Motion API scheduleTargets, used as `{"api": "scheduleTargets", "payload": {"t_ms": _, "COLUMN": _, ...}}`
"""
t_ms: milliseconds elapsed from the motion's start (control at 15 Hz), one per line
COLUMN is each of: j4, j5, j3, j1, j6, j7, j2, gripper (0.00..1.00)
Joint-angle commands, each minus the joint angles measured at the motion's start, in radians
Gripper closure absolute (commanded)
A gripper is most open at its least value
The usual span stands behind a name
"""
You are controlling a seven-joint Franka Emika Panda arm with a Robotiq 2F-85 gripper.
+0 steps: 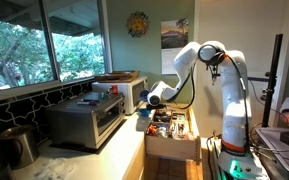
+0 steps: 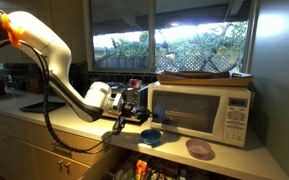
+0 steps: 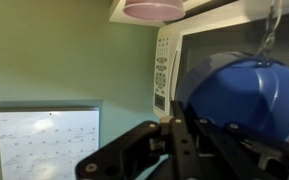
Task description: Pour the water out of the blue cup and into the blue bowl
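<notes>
Jaws clamping the dark royal-blue round cup (image 3: 239, 95), gripper (image 2: 133, 107) hanging over the pale turquoise shallow bowl (image 2: 151, 137), white microwave (image 2: 209, 112) standing behind.

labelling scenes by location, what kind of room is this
Most likely a home kitchen: a white boxy microwave oven and a stainless steel toaster oven stand on a pale countertop below large glass windows facing trees.
</notes>
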State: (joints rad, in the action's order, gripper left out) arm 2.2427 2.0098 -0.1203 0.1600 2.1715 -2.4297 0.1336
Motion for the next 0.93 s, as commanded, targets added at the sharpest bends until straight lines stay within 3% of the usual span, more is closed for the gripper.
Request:
{"api": "scheduleTargets", "payload": {"t_ms": 0, "j4": 0.07, "j5": 0.108, "j3": 0.012, "j1": -0.015, "j6": -0.083, "j7": -0.091, "j2": -0.032, "gripper": 0.99}}
{"api": "scheduleTargets", "payload": {"t_ms": 867, "j4": 0.163, "j5": 0.301, "j3": 0.026, "j1": -0.027, "j6": -0.341, "j7": -0.133, "j2": -0.01, "gripper": 0.99}}
